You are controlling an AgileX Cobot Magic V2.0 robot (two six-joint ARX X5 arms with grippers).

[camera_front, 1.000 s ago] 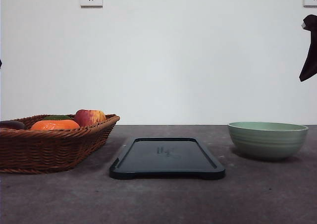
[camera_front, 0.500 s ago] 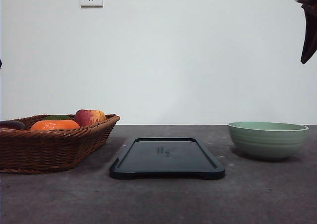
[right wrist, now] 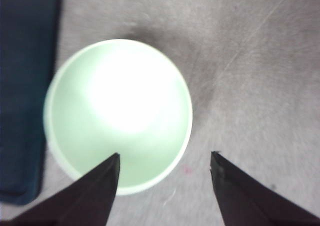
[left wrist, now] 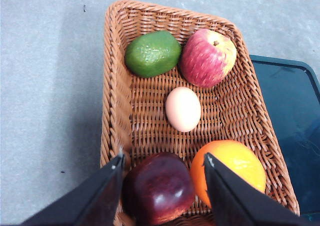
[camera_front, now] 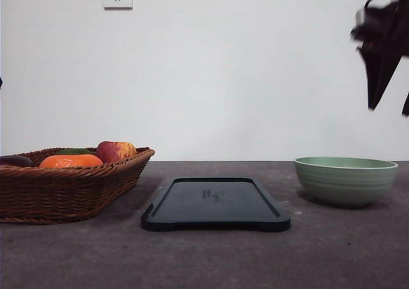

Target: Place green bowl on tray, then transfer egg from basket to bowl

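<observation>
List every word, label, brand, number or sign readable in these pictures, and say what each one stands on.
None can be read.
A small embossed mark sits at the middle of the tray in the front view, too small and faint to read.
The green bowl, the basket and the fruit show no text.
</observation>
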